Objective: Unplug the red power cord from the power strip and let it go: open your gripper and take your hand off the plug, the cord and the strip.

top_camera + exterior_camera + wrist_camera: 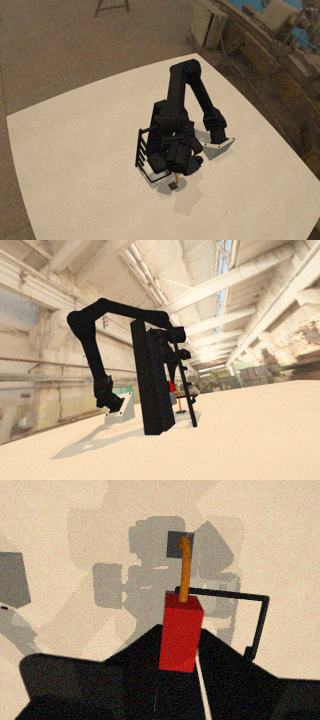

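One small red block-shaped plug (181, 632) clenched in the black tool (177, 672), held upright above the pale counter (77, 144). Looked rigid, light, smooth-sided; flat sides judged the best hold. Thin orange cord (184, 570) looked bendy, trailing to a grey base block (179, 544).

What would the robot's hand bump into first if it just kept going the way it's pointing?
The hand points down and is already closed on the red plug. Going straight on, it would probably push that plug toward the pale table, near the small dark block where the orange cord ends. Depth is hard to judge here.
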You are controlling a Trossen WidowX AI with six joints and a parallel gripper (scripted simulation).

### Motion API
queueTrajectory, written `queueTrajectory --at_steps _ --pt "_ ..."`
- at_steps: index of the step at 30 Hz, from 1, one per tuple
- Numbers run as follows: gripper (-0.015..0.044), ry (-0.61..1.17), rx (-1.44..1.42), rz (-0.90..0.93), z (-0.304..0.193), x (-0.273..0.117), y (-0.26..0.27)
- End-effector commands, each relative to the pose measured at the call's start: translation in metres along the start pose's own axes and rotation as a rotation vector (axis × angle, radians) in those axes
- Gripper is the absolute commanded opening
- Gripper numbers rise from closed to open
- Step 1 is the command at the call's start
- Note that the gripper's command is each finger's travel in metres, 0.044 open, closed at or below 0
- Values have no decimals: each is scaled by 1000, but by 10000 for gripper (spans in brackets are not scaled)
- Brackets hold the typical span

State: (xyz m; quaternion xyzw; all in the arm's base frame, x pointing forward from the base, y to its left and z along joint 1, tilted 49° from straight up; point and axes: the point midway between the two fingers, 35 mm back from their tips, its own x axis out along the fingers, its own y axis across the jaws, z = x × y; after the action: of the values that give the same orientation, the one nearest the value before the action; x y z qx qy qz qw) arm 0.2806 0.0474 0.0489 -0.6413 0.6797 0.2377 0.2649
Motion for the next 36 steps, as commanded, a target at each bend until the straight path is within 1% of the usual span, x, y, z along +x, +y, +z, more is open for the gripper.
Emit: queueTrajectory --at_steps 1,22,26,36 --pt "0 -4 1 0 8 -1 -1" --pt "0 -6 -2 -1 42 -5 -2" --pt "105 0 -5 -2 31 0 -1" --pt "368 0 -5 -2 31 0 -1"
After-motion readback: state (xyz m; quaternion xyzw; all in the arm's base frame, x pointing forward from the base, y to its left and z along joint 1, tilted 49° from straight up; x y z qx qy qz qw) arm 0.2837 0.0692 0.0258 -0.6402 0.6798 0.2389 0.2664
